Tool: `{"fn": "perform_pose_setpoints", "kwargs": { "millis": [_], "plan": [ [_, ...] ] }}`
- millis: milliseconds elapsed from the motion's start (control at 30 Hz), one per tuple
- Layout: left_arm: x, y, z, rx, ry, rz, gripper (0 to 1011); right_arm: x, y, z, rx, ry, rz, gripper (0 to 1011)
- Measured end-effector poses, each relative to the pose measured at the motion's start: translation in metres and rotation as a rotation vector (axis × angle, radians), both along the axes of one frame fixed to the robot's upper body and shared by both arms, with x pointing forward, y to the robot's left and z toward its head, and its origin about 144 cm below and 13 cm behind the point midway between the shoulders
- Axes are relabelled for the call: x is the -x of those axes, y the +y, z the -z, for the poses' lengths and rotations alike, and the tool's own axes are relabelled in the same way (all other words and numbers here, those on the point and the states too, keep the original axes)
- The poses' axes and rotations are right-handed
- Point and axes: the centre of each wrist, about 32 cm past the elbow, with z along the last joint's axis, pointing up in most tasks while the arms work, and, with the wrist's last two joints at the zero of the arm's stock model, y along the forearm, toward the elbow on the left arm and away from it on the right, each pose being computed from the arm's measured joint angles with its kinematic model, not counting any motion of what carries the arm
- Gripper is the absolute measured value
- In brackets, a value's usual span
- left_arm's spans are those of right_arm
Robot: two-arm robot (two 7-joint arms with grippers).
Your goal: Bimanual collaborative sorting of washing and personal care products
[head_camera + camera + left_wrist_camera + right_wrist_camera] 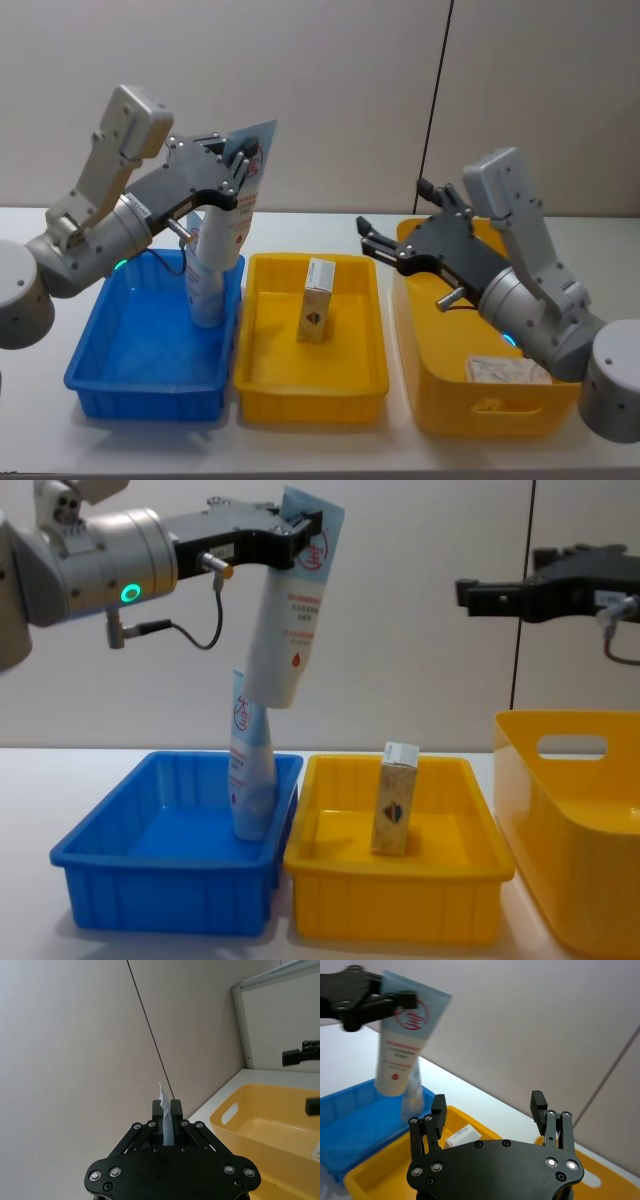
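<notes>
The left gripper (240,165) (300,525) is clamping the flat crimped end of a pale-blue-and-white tube (228,225) (290,630), with its fingers pressed against both faces of the seal, as the left wrist view shows (162,1092). The tube is hanging cap-down and slightly tilted above the blue bin (150,385) (160,890), with its red round logo facing outward just below the grip. Under it, a second tube (205,295) (250,780) is standing on its cap inside the blue bin, leaning against the wall nearest the middle yellow bin (310,400) (390,900). The held tube's cap is hanging just above and in front of the second tube's upper end in the chest view; I cannot tell whether they are touching. A tall beige carton (317,300) (394,800) is standing upright in the middle yellow bin. A tan block (508,371) is lying in the deep yellow bin (480,410) (570,880) on the right. The right gripper (368,238) (488,1102) is hovering high above the desk (40,440), over the gap between the two yellow bins, with its fingers spread wide and gripping nothing.
</notes>
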Motion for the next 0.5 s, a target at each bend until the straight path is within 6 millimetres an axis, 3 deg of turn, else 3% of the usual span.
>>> {"fn": "perform_pose_setpoints", "kwargs": {
  "millis": [500],
  "plan": [
    [0.016, -0.009, -0.022, -0.015, -0.006, -0.029, 83, 0.001, 0.016, -0.004, 0.063, -0.013, -0.172, 1004]
  ]
}}
